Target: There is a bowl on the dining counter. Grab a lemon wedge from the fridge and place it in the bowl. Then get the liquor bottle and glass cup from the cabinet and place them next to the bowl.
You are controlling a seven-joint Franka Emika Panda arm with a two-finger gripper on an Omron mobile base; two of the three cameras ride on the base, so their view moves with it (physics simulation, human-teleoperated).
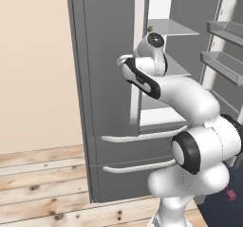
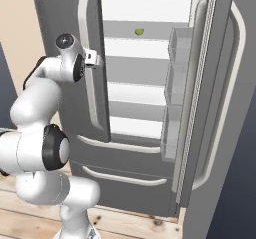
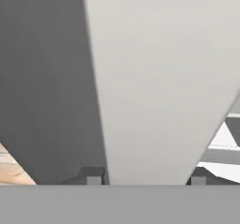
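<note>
The fridge (image 2: 60, 13) stands in front of me, its left door closed and its right door (image 2: 220, 108) swung open. A small yellow-green lemon wedge (image 2: 139, 31) lies on an upper white shelf inside, and it peeks out past my wrist (image 1: 150, 29). My gripper (image 2: 94, 58) is at the long pale handle (image 2: 86, 23) of the closed left door. In the hand view that handle (image 3: 159, 78) fills the gap between the two finger tips (image 3: 94, 178), so my gripper (image 3: 146, 180) is shut on it. The bowl, dining counter, liquor bottle, glass cup and cabinet are out of view.
The open right door carries clear bins (image 2: 177, 83) on its inner side. Two lower drawers (image 2: 120, 175) with curved handles sit under the doors. A beige wall (image 1: 33, 69) and wooden floor (image 1: 42, 193) lie to the left. My arm's elbow (image 1: 190, 102) crosses the fridge front.
</note>
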